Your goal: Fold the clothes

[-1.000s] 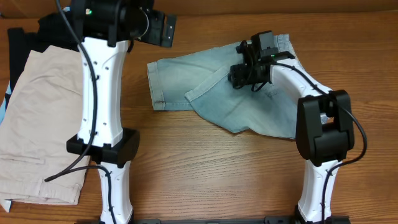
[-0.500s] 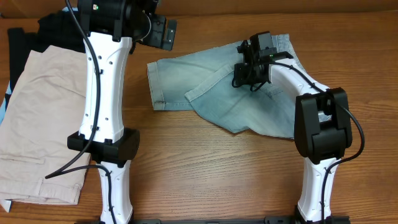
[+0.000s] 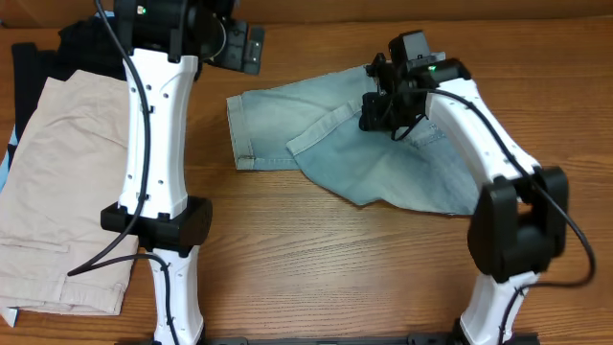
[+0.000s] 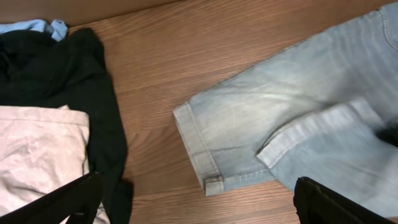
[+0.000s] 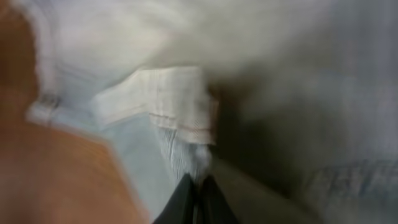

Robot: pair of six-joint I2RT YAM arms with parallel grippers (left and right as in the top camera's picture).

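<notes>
Blue cloth, faded pale, is what we handle here: the denim shorts (image 3: 383,163) lie on the table (image 3: 316,278) a little right of its middle. One leg stretches left with its cuff (image 3: 239,134) flat, and the other leg is doubled over it. We judge the fabric limp but fairly weighty. It looks thick at hems and seams, and likely to drape and drag on the wood rather than slide. Cuffs and seams look like the surest places to take hold, since a shallow pinch may gather only the top layer. Our right gripper (image 3: 381,113) is pressed together on a raised fold of the denim beside a hem edge. Our left gripper (image 3: 247,48) hangs over the far left with its jaws spread wide, holding nothing, near the black garment (image 3: 77,38) and khaki shorts (image 3: 57,172).
</notes>
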